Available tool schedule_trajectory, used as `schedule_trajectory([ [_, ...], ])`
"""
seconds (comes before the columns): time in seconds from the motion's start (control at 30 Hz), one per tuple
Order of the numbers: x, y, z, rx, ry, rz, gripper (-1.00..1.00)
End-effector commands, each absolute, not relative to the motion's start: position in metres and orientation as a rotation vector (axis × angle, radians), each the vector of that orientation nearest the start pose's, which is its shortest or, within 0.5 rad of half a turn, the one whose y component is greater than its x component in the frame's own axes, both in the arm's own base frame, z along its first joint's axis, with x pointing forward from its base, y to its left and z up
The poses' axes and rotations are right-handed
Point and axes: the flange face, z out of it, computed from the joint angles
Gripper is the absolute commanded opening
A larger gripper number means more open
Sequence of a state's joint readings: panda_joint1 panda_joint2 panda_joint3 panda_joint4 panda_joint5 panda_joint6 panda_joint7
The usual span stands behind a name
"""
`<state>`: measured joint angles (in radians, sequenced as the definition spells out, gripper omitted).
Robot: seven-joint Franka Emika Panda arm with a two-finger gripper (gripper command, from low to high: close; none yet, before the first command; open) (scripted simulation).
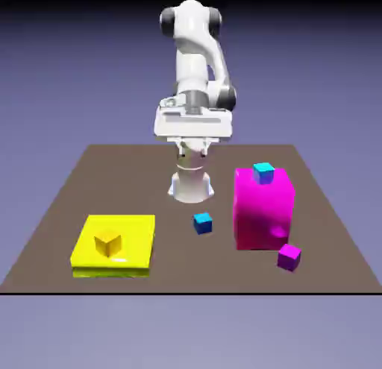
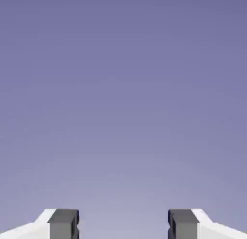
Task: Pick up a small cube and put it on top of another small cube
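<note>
- The arm stands folded above its base, with the hand held high over the far part of the brown surface, well clear of everything on it.
- In the hand view the two grey fingertips sit wide apart at the bottom edge, so the hand is spread and holds nothing; between and beyond them only the plain blue-violet backdrop shows, so the hand's camera is looking out level rather than down at the surface.
- Furthest toward the exterior view's left, and well below the hand, a flat yellow slab lies on the surface with a small yellow cube on top of it.
- Almost straight below the hand, nearer the camera and slightly toward the exterior view's right, the small cube, deep blue with a lighter top, sits alone on the surface.
- Just beside it toward the exterior view's right stands the big magenta block, with a gap between the two.
- A small teal cube rests on top of that block, near its far edge.
- A small purple cube lies on the surface near the block's front right corner, the object furthest from the hand on that side.
</note>
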<state>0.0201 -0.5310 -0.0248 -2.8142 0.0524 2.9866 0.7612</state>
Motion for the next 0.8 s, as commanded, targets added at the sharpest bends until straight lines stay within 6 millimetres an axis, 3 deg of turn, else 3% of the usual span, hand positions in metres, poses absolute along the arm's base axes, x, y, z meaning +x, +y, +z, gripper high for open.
schedule_trajectory([
  [0.0, 0.393, -0.013, 0.413, -2.475, 1.174, -0.783, 0.00],
  [0.13, 0.382, -0.037, 0.334, -2.382, 1.553, -0.307, 0.00],
  [0.3, 0.346, -0.052, 0.246, -2.127, 1.958, 0.279, 0.00],
  [0.53, 0.276, -0.051, 0.160, -1.523, 2.368, 1.002, 0.00],
  [0.6, 0.275, -0.051, 0.158, -1.508, 2.374, 1.015, 0.00],
  [0.77, 0.270, -0.031, 0.121, -1.506, 2.369, 1.017, 0.00],
])
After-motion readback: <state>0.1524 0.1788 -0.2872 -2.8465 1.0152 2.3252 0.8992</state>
